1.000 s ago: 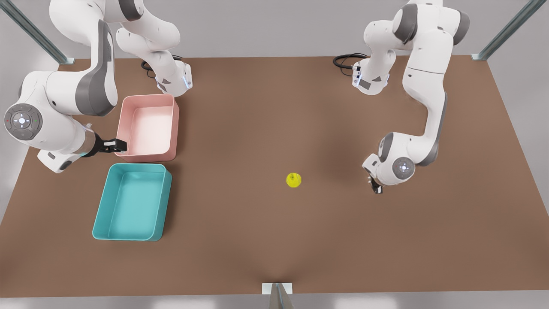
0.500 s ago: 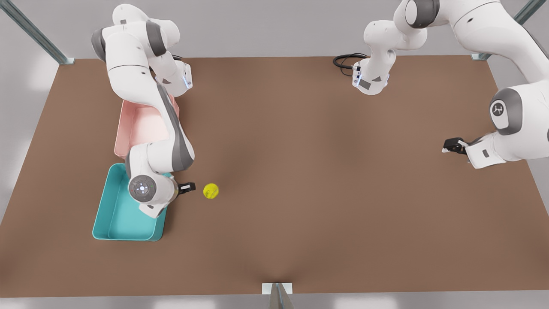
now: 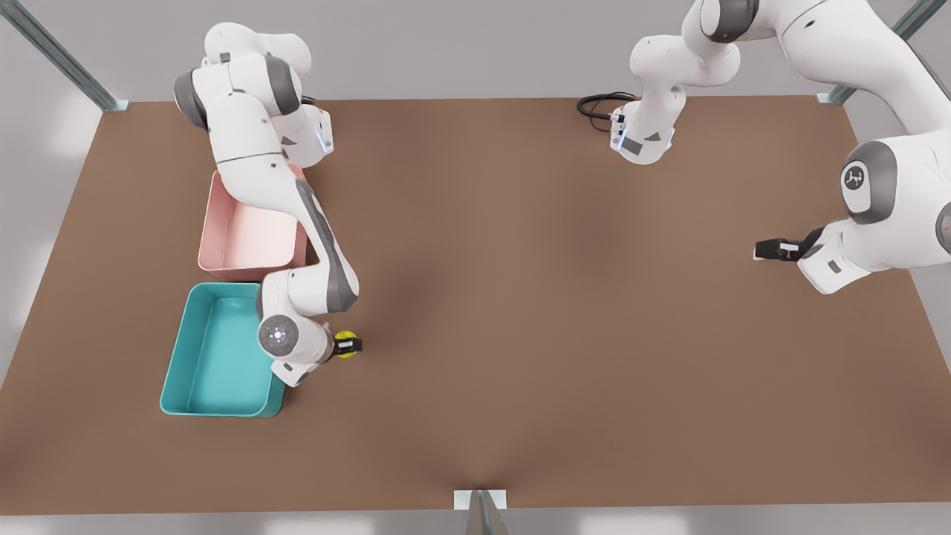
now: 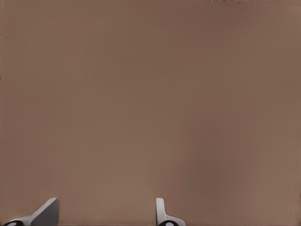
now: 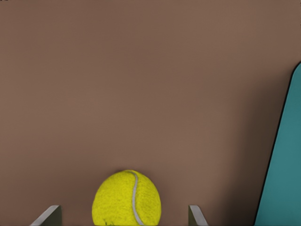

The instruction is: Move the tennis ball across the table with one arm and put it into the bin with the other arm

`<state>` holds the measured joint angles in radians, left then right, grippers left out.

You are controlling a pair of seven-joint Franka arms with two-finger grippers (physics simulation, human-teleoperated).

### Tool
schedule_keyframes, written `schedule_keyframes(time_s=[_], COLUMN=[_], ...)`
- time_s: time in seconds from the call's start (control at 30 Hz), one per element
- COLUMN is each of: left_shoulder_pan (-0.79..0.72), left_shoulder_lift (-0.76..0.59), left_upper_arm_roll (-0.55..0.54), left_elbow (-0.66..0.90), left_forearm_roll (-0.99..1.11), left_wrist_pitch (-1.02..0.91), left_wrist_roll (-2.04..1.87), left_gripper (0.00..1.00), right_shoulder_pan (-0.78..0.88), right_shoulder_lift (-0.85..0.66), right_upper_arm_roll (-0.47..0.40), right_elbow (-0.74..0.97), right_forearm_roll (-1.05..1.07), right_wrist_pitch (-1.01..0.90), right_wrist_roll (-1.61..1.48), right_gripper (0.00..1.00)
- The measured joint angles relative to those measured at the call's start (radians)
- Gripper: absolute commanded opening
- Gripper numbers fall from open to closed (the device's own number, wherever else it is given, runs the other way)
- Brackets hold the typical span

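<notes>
Yellow-green and fuzzy, the tennis ball (image 3: 344, 345) is sitting on the brown table (image 3: 520, 312) just beside the teal bin (image 3: 215, 357), on the side toward the front view's right. The right gripper (image 3: 351, 345) is reaching around it, its fingers (image 5: 51, 214) spread wide on either side of the ball without touching it. Far off at the front view's right edge, the left gripper (image 3: 765, 250) is waiting over bare tabletop, jaws parted and holding nothing. A pale pink tray (image 3: 249, 238) is sitting just behind the bin.

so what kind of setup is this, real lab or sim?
Looks like a simulated two-arm test bench, not a real lab: a bare brown table with metal frame struts at the corners, a teal bin beside a pink tray, and a tennis ball.
</notes>
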<state>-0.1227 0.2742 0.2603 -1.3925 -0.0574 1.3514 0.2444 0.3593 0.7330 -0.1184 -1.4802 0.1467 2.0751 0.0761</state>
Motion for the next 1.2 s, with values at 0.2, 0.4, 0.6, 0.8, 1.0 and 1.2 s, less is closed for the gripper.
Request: schedule_keyframes(time_s=[0.2, 0.4, 0.6, 0.8, 1.0, 1.2], left_shoulder_pan=[0.0, 0.0, 0.0, 0.0, 0.0, 0.0], left_shoulder_lift=[0.0, 0.001, 0.002, 0.003, 0.007, 0.009], left_upper_arm_roll=[0.0, 0.0, 0.0, 0.0, 0.0, 0.0], left_elbow=[-0.001, -0.001, 0.0, 0.0, 0.0, 0.0], left_forearm_roll=[0.0, 0.001, 0.001, 0.002, 0.002, 0.002], left_wrist_pitch=[-0.004, -0.004, -0.004, -0.004, -0.004, -0.003], left_wrist_roll=[-0.07, -0.12, -0.156, -0.181, -0.2, -0.213], left_gripper=[1.0, 1.0, 1.0, 1.0, 1.0, 1.0], right_shoulder_pan=[0.002, 0.005, 0.02, 0.021, 0.026, 0.027], right_shoulder_lift=[0.001, 0.004, 0.007, 0.008, 0.028, 0.046], right_upper_arm_roll=[-0.001, 0.001, 0.002, 0.002, 0.002, 0.002], right_elbow=[-0.074, -0.105, -0.12, -0.15, -0.148, -0.148], right_forearm_roll=[-0.012, -0.014, -0.014, -0.013, -0.012, -0.012], right_wrist_pitch=[0.051, 0.106, 0.126, 0.134, 0.141, 0.156], right_wrist_roll=[0.021, 0.036, 0.047, 0.055, 0.061, 0.065], right_gripper=[1.0, 1.0, 1.0, 1.0, 1.0, 1.0])
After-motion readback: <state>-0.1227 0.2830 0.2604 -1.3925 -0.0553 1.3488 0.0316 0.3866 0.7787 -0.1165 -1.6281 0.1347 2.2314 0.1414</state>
